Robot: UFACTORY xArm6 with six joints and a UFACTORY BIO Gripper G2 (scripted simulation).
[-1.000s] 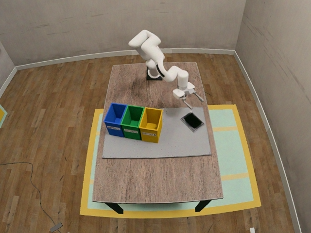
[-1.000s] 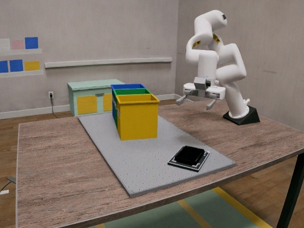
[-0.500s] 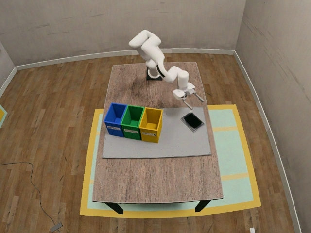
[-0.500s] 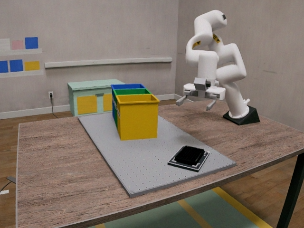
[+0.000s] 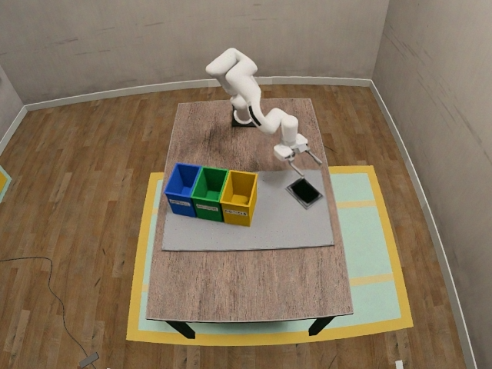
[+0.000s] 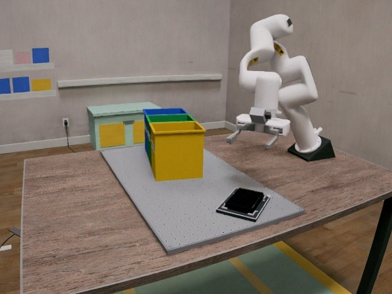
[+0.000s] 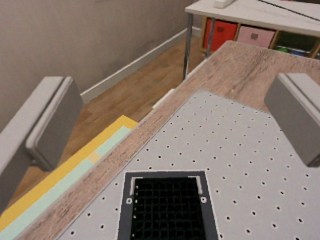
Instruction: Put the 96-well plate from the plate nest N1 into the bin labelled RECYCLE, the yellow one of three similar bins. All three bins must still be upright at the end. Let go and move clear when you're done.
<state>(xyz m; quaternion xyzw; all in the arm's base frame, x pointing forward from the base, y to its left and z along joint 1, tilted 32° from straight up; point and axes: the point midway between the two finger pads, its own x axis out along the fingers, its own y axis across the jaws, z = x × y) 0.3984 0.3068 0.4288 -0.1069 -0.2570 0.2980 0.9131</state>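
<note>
Grey walls and a wood-plank floor surround the wood-topped table, and a grey perforated board lies across its middle. Seen from the top view, with twelve o'clock at the far wall, my arm stands on its black base at twelve on the table and reaches out toward five. My gripper hangs in the air above the table, jaws apart with nothing between them. Just beyond my fingertips, toward six o'clock, the black 96-well plate sits in its plate nest, which is turned at an angle on the board, at three o'clock from the bins. Those three stand upright in a row: the yellow RECYCLE bin nearest the plate, the green bin at nine o'clock beside it, and the blue bin farther along toward nine. I can't make out the green and blue labels clearly.
</note>
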